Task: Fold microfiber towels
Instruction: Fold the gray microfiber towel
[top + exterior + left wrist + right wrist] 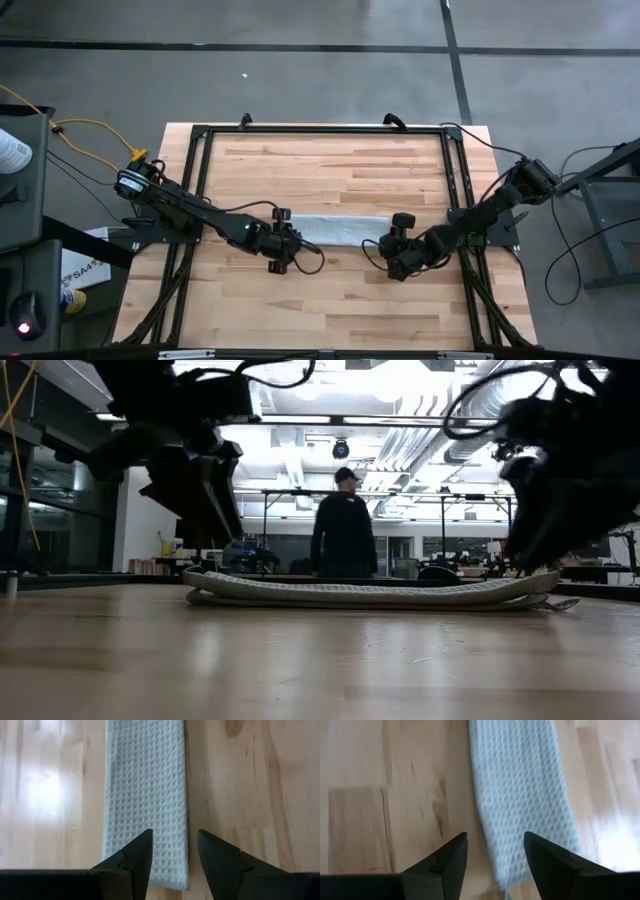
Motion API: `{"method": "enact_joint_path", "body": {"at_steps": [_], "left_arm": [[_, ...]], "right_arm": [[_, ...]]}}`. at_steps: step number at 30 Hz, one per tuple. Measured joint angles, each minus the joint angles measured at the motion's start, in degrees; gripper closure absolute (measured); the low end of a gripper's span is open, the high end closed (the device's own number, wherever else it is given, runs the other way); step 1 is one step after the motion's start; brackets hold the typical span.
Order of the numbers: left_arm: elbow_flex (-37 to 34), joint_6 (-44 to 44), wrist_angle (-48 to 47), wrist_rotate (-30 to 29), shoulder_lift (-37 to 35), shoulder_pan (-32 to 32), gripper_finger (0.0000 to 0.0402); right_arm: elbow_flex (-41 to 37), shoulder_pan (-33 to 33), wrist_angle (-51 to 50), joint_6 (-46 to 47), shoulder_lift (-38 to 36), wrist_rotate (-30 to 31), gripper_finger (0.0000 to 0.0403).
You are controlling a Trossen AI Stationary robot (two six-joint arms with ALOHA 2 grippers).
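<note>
towel [345,229]: folded to a narrow strip on worktop [330,300] | left gripper [174,851], right gripper [495,851]: jaws spread, at strip ends | left: likely end-to-end fold

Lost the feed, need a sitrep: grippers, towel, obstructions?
Left gripper open, at towel's left end. Right gripper open, at its right end. Towel folded into a long strip, flat on table. Nothing obstructing.
</note>
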Motion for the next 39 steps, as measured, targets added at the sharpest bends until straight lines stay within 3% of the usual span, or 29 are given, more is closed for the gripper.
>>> {"method": "enact_joint_path", "body": {"at_steps": [5,17,21,30,34,39], "left_arm": [[0.56,1.44,-1.64,0.16,0.0,1.75,0.0249],[0.56,6.63,-1.89,9.63,0.0,10.17,0.0249],[0.54,9.32,-0.1,10.25,0.0,10.27,0.0249],[-3.29,10.44,3.21,13.18,-0.04,11.05,0.0249],[-5.24,10.01,5.21,14.23,-0.04,12.18,0.0256],[-5.32,11.82,6.62,15.78,-0.04,13.12,0.0303]], "right_arm": [[2.57,-2.07,-0.32,-0.97,-0.01,0.05,0.0213],[3.67,-7.85,0.43,6.1,-0.01,-2.36,0.022],[3.67,-8.92,0.44,7.5,-0.01,-3.4,0.0257],[3.67,-10.88,0.84,11.31,-0.01,-7.72,0.0389],[3.67,-11.08,1.26,13.99,-0.01,-8.86,0.0398],[3.28,-11.19,1.37,17.04,-0.01,-9.59,0.04]]}}
